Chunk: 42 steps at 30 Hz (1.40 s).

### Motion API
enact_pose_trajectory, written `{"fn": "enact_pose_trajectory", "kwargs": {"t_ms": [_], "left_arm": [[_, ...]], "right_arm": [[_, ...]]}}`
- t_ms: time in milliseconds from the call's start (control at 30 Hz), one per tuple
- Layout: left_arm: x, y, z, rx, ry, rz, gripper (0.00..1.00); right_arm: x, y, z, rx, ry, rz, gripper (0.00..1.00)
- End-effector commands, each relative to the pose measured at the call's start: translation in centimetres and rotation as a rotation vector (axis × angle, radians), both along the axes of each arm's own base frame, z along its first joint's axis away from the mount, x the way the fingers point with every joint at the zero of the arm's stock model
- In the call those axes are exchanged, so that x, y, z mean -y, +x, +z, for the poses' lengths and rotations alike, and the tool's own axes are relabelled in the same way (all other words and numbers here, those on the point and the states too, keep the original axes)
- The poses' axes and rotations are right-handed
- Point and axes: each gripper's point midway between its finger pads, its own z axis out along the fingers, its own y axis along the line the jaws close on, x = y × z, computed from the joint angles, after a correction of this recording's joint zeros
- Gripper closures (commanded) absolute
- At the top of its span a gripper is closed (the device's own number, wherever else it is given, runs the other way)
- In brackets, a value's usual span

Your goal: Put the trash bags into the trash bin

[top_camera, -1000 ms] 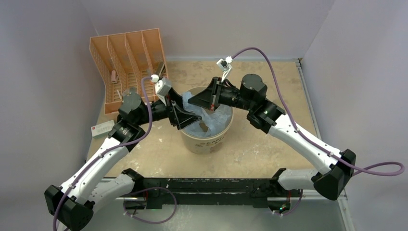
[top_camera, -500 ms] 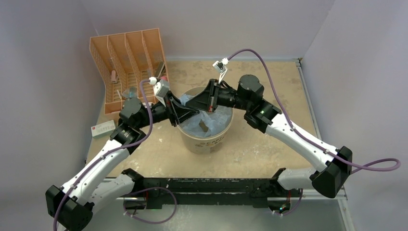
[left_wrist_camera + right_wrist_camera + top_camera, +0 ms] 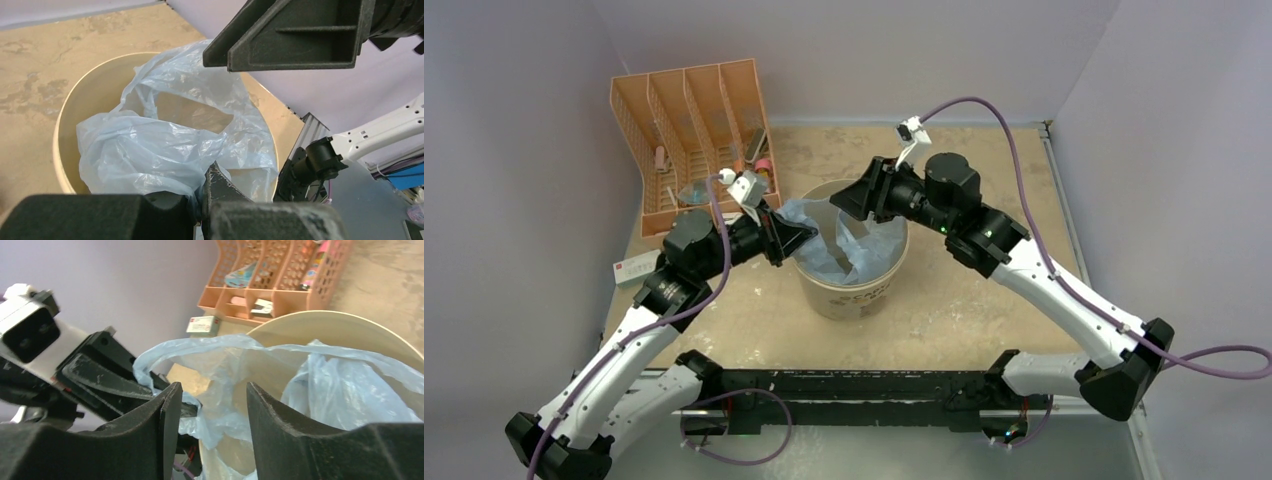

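The trash bag (image 3: 871, 246), thin crinkly light-blue plastic, lies crumpled inside the trash bin (image 3: 854, 290), a round cream bucket, with one edge drawn over the bin's left rim. My left gripper (image 3: 800, 236) is at that left rim, shut on the bag's edge (image 3: 165, 145); the film is pinched between its fingers (image 3: 225, 187). My right gripper (image 3: 852, 197) hovers over the far rim, open, with nothing between its fingers (image 3: 170, 405). Through its gap the bag (image 3: 340, 385) and bin rim (image 3: 320, 320) show.
An orange slotted rack (image 3: 694, 130) holding small items stands at the back left, close to the left arm. A small white box (image 3: 636, 266) lies at the table's left edge. Purple walls enclose three sides. A black rail (image 3: 854, 385) runs along the near edge.
The left gripper closed on the bag's edge and drew it left over the bin's rim. The right gripper opened, let go of the bag and backed off to the right.
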Motion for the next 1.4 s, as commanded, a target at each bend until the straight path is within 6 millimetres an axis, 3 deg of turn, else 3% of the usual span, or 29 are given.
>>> {"fn": "enact_pose_trajectory", "kwargs": {"t_ms": [0, 167, 267, 367, 567, 667, 833, 1067, 1233, 1367], "left_arm": [[-0.8, 0.2, 1.1, 0.025, 0.007, 0.047, 1.00], [-1.2, 0.2, 1.4, 0.032, 0.002, 0.068, 1.00], [-1.2, 0.1, 1.6, 0.034, 0.002, 0.065, 1.00], [-1.2, -0.1, 1.9, 0.042, 0.000, 0.061, 1.00], [-1.3, -0.2, 2.0, 0.043, -0.003, 0.060, 1.00], [-1.2, -0.3, 1.9, 0.040, -0.005, 0.056, 1.00], [-1.3, -0.3, 1.9, 0.042, -0.005, 0.056, 1.00], [-1.3, -0.5, 2.1, 0.052, -0.003, 0.049, 1.00], [-1.3, -0.6, 2.3, 0.055, -0.002, 0.046, 1.00], [-1.4, -0.7, 2.3, 0.053, 0.009, 0.050, 1.00]], "right_arm": [[1.4, 2.3, -1.5, 0.008, -0.144, -0.119, 0.49], [0.2, 2.3, -6.4, -0.036, -0.387, -0.199, 0.50], [-0.2, 2.3, -7.9, -0.061, -0.478, -0.265, 0.52], [0.2, 2.7, -8.1, -0.048, -0.508, -0.343, 0.52], [-0.9, 1.7, -8.0, -0.023, -0.566, -0.348, 0.51], [-1.4, 1.2, -7.4, -0.004, -0.564, -0.334, 0.51], [-0.7, 1.4, -6.1, 0.016, -0.563, -0.376, 0.50], [0.9, 1.7, -8.8, -0.011, -0.708, -0.424, 0.50], [-1.0, 2.0, -9.9, -0.015, -0.713, -0.379, 0.50], [-1.3, 3.3, -10.4, 0.005, -0.759, -0.421, 0.51]]}}
